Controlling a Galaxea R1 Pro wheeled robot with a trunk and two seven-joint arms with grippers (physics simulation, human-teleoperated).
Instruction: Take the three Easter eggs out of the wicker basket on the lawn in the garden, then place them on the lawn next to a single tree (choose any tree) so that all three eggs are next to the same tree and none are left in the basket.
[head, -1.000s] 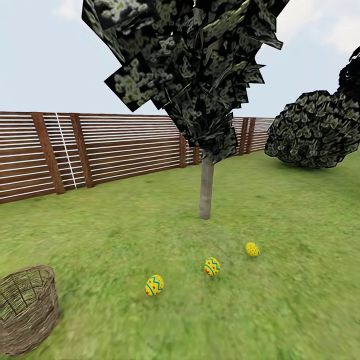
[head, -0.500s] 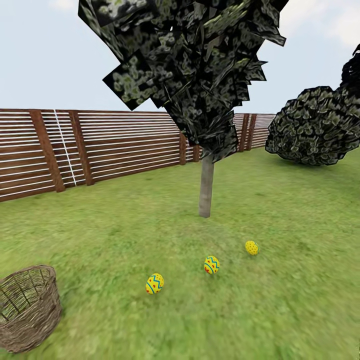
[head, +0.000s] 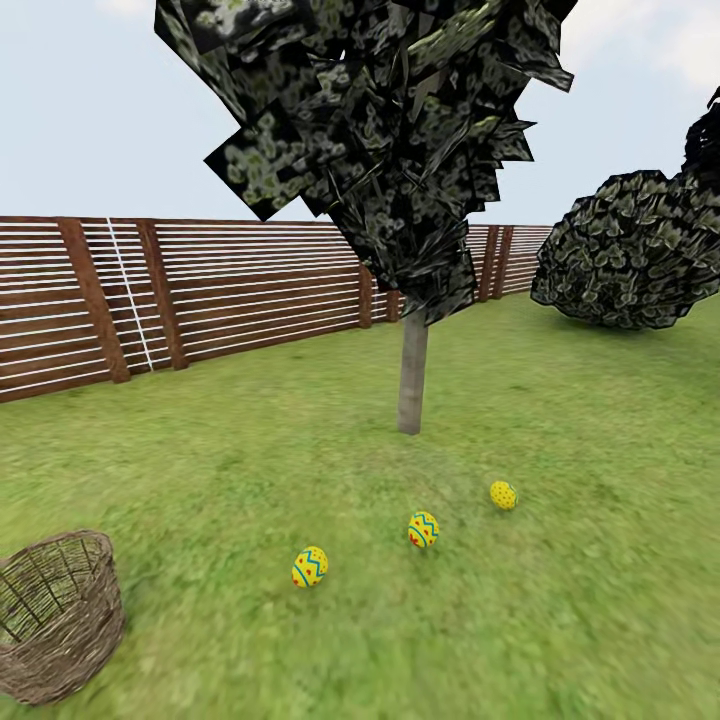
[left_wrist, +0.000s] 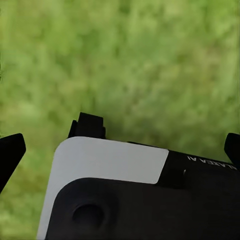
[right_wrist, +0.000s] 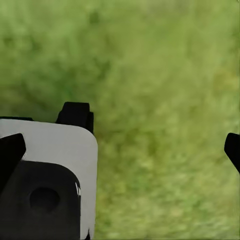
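Though lettering by left pincer (left_wrist: 120, 150) unreadable, maybe "AI", both pincers (right_wrist: 120, 145) spread, empty.

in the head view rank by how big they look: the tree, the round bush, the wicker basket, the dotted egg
Largest to smallest as they appear:
1. the tree
2. the round bush, though it stands farther back, so it may really be larger than it looks
3. the wicker basket, partly cut by the frame edge
4. the dotted egg

Two yellow eggs (head: 310, 567) (head: 423, 529) carry blue and red zigzag stripes; a third yellow egg (head: 503, 495) is speckled with red dots. The basket (head: 60, 625) is brown open weave. The grass (head: 560, 440) is mottled green. The tree (head: 411, 375) has a grey-brown trunk and dark green leaves. The fence (head: 230, 295) is dark brown with pale slats.
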